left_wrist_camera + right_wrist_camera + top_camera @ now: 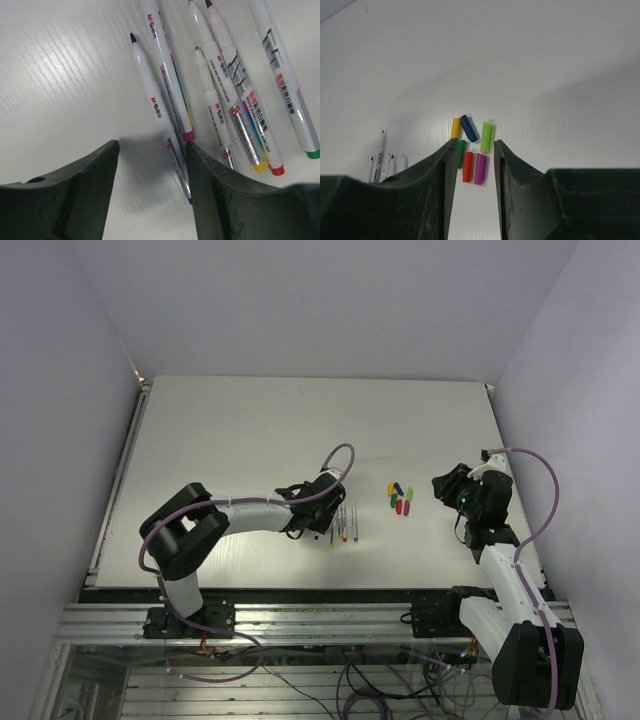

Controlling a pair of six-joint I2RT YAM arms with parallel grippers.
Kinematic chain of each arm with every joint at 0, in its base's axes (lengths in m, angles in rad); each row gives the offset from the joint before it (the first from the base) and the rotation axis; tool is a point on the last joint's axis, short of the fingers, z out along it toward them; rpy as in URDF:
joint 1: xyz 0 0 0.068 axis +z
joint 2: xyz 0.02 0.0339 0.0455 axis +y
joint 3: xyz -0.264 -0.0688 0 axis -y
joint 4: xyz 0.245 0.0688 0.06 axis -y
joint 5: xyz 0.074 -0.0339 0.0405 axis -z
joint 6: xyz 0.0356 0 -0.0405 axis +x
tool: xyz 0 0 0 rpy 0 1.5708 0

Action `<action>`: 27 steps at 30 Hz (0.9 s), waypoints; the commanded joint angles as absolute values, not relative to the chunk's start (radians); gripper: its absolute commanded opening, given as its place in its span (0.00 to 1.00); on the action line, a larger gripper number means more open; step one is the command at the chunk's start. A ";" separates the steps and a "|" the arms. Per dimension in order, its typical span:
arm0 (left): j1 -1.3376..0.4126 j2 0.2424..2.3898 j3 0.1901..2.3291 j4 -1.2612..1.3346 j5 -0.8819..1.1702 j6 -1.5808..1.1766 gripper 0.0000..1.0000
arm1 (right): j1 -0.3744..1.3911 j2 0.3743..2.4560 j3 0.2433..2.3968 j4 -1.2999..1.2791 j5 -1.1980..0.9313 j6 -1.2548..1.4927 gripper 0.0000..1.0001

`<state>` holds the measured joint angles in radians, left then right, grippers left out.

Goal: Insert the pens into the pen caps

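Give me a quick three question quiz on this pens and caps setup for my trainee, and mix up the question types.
1. True or false: the right gripper is holding a cap.
2. Which colour cap lies right beside the yellow cap? A blue, B magenta, C red.
3. Fill in: the open left gripper is down close to the ____.
Key: 1 false, it is open and empty. 2 A, the blue cap. 3 pens.
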<state>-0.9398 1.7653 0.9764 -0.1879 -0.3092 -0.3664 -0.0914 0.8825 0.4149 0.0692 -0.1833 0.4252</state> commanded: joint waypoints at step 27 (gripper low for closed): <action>-0.944 1.845 1.007 -0.465 -0.365 -0.424 0.40 | -0.086 0.889 0.436 0.043 -0.193 0.425 0.34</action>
